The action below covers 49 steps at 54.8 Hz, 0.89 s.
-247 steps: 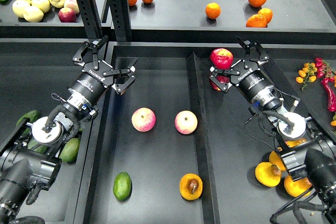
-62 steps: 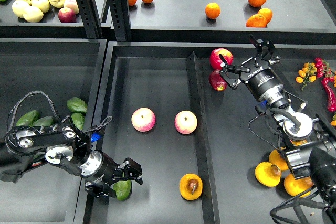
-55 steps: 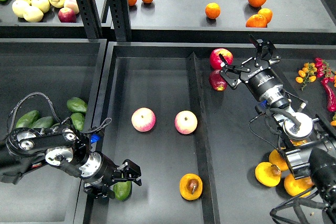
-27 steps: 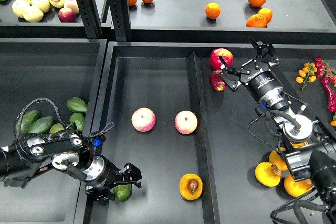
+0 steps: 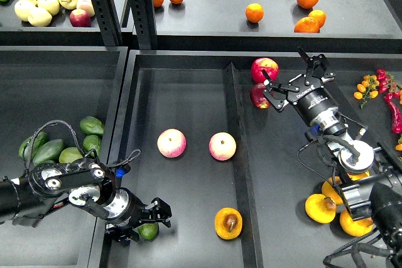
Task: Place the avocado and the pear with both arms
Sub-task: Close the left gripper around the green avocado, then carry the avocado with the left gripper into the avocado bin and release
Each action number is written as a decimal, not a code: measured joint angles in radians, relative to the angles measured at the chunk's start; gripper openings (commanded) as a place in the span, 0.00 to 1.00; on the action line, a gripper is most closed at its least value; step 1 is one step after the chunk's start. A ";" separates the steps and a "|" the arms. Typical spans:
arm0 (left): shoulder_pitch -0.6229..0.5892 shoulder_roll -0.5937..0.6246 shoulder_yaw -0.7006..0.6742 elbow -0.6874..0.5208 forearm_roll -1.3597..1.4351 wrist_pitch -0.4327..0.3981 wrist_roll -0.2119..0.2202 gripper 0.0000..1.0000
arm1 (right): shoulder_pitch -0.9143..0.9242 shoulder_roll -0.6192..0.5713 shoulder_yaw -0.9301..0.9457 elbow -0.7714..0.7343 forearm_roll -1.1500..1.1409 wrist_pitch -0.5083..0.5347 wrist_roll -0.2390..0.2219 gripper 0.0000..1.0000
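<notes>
The avocado [image 5: 149,231], bright green, lies at the front left of the middle tray, mostly hidden by my left gripper. My left gripper [image 5: 142,220] is open, low over the avocado, with one finger on each side of it. The pear [image 5: 228,223], orange-yellow with a brown stem end, lies free at the front of the same tray, to the right of the avocado. My right gripper [image 5: 294,75] is open and empty at the back right, just right of two red apples [image 5: 264,69], far from the pear.
Two pink-and-yellow apples [image 5: 171,143] [image 5: 222,146] lie mid-tray. A raised divider [image 5: 237,167] splits off the right bay. Dull green avocados [image 5: 59,150] lie in the left tray, orange-yellow fruits [image 5: 320,208] at the front right. The back shelf holds oranges [image 5: 254,12].
My left arm swung from the tray's back left down to the front, and its gripper has settled lower around the avocado. My right gripper moved slightly right.
</notes>
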<state>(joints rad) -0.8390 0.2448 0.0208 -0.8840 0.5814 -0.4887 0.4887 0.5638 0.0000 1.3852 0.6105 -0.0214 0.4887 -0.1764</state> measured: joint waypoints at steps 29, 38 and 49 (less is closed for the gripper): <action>0.024 -0.002 -0.096 0.048 0.161 0.000 0.000 0.51 | -0.008 0.000 0.000 0.006 0.000 0.000 -0.003 1.00; 0.008 -0.008 -0.101 0.038 0.162 0.000 0.001 0.51 | -0.009 0.000 0.000 0.006 0.000 0.000 -0.004 1.00; -0.032 0.002 -0.105 0.011 0.153 0.000 0.000 0.51 | -0.017 0.000 0.000 0.005 0.000 0.000 -0.006 1.00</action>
<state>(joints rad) -0.8705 0.2463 -0.0845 -0.8733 0.7339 -0.4885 0.4891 0.5464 0.0000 1.3852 0.6153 -0.0214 0.4887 -0.1824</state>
